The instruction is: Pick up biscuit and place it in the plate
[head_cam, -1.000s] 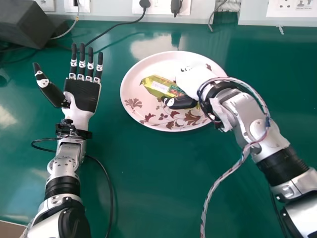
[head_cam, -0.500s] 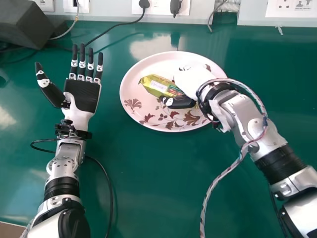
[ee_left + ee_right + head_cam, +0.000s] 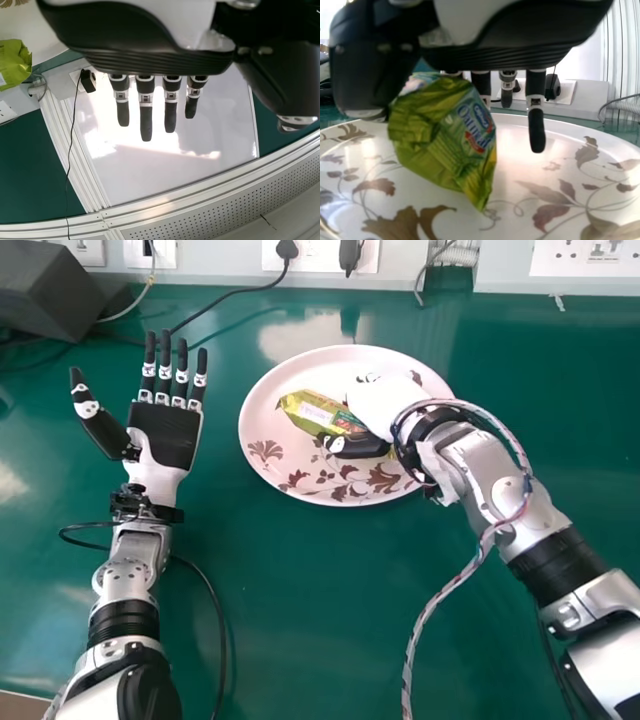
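My right hand [image 3: 382, 405] is over the right part of the pink-white floral plate [image 3: 285, 465], its thumb at the near side of the green-yellow biscuit packet [image 3: 315, 412]. In the right wrist view the packet [image 3: 445, 135] is pinched between the thumb and fingers of my right hand [image 3: 481, 82], tilted with a corner down over the plate [image 3: 515, 145]; whether that corner touches cannot be told. My left hand [image 3: 167, 435] is held above the table left of the plate, palm up, fingers straight. The left wrist view shows my left hand [image 3: 145, 107] and the packet [image 3: 14, 64].
A dark box [image 3: 50, 288] stands at the back left on the green table [image 3: 290, 610]. Black cables [image 3: 225, 295] run from the wall sockets [image 3: 320, 255] across the table's back. Another cable [image 3: 215, 600] lies beside the left forearm, and a braided cable hangs along the right arm.
My right hand and forearm have shifted slightly left, with the packet moving along a little. The head view has also shifted slightly. My left hand keeps its pose.
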